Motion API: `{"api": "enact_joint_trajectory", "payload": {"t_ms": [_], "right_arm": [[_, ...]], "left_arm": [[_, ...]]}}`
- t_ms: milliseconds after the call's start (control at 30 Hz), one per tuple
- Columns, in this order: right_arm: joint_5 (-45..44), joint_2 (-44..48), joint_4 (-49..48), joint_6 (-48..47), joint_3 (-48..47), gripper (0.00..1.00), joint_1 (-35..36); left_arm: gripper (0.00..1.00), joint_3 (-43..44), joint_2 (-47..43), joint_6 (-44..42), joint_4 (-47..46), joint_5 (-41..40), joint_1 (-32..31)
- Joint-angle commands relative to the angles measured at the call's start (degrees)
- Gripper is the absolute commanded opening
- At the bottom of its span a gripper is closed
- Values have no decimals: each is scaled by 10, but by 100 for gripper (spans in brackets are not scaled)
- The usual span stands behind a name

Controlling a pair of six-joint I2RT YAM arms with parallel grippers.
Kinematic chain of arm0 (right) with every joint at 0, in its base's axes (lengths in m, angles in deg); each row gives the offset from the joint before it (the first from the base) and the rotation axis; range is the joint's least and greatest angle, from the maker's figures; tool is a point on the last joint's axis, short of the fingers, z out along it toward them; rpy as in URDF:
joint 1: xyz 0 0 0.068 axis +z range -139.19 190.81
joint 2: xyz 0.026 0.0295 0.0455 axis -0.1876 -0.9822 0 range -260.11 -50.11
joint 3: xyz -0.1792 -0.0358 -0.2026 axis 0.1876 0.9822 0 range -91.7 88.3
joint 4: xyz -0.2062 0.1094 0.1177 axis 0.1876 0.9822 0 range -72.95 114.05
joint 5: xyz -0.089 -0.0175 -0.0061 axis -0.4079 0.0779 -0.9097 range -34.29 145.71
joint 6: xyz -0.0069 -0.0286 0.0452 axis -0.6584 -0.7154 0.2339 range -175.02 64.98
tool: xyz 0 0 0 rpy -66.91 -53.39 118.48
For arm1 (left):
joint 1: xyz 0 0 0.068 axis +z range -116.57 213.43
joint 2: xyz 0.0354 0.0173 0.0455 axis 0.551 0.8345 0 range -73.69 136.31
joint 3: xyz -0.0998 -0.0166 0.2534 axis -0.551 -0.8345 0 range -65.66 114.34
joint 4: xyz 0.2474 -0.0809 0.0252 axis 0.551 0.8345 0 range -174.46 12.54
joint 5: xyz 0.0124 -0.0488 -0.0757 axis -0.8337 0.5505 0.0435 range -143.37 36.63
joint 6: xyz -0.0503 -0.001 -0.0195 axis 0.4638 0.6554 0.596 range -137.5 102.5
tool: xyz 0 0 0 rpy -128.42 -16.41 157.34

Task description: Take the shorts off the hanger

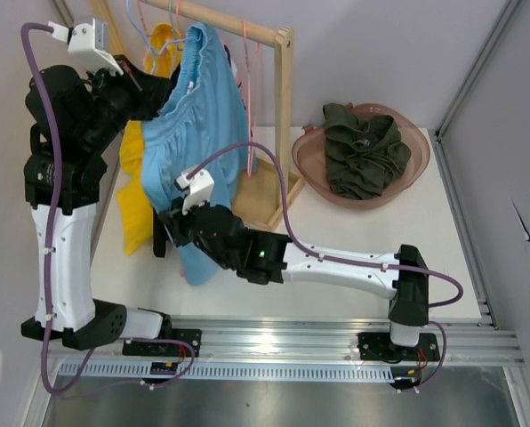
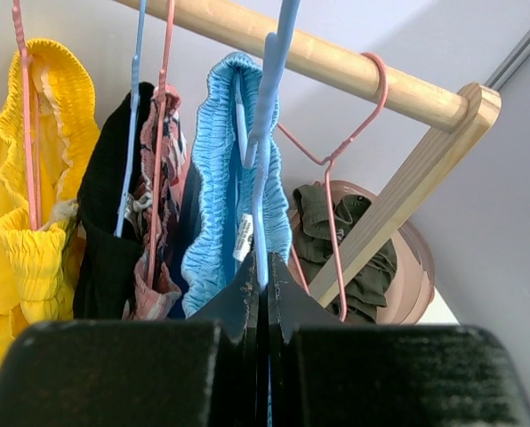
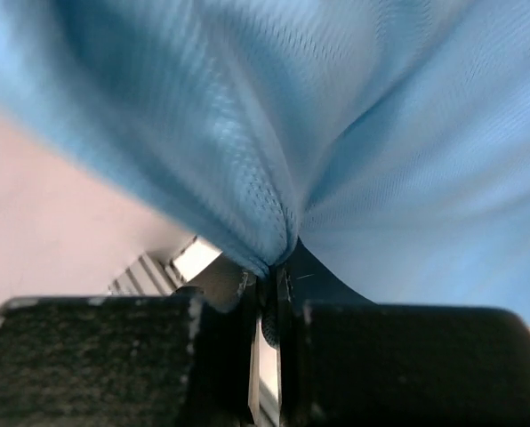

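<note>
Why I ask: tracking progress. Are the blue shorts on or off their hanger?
On. The blue shorts hang by the waistband over the blue hanger.

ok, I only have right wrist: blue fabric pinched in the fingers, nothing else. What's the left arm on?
Observer: Left fingers are shut on the blue hanger, just below the wooden rod.
Operator: Shorts off it yet?
Observer: No. The waistband of the blue shorts hangs over that hanger.
</note>
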Motion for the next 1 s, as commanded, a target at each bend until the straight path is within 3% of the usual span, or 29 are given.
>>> {"api": "enact_joint_trajectory", "payload": {"t_ms": [0, 167, 333, 467, 767, 833, 867, 933, 967], "right_arm": [[-30, 23, -7, 19, 53, 0, 50], [-72, 20, 8, 63, 114, 0, 129], [-87, -6, 16, 108, 137, 0, 174], [-87, -11, 16, 107, 135, 0, 176], [-88, -4, 11, 93, 143, 0, 138], [-101, 3, 9, 69, 123, 0, 119], [-105, 6, 13, 40, 111, 0, 108], [-98, 10, 42, 19, 63, 0, 63], [-88, 12, 46, 7, 48, 0, 44]], "left_arm": [[0, 90, 11, -8, -36, -10, 3], [0, 181, 63, -17, -19, -19, 3], [0, 195, 84, -20, -22, -17, 4], [0, 218, 99, -19, -16, -9, 10], [0, 166, 59, -12, -14, 11, 10], [0, 119, 16, -3, -16, 30, 10], [0, 34, -5, 8, -27, 37, 10], [0, -29, -81, 18, -40, 52, 9], [0, -125, -107, 25, -54, 57, 9]]}}
